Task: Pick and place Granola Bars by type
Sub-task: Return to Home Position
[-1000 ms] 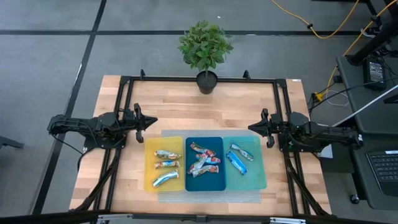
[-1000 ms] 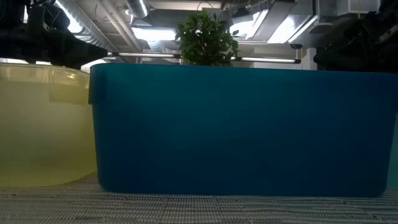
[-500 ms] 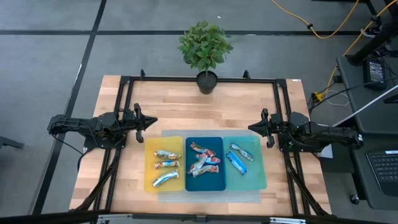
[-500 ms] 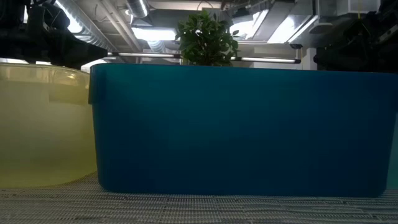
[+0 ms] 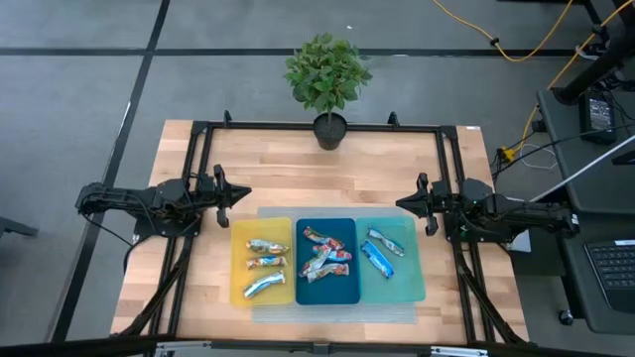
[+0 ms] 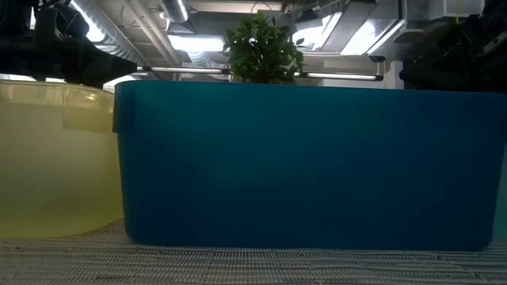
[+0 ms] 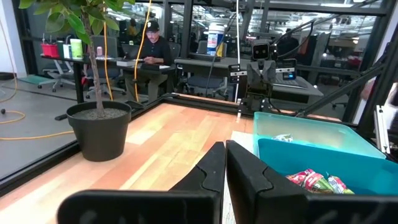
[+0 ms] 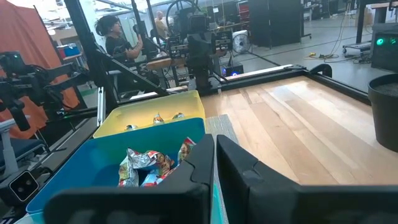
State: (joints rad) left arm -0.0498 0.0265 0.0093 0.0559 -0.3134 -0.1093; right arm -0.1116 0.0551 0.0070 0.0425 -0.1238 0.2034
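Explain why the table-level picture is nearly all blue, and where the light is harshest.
Low view: the dark blue tray stands right in front of the camera and fills most of the picture, the yellow tray beside it; bright ceiling lights glare above, behind the plant. High view: light is even, with only soft shadows on the table.

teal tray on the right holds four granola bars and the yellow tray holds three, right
Not quite. The teal tray holds two granola bars, not four. The yellow tray does hold three. The high view shows this.
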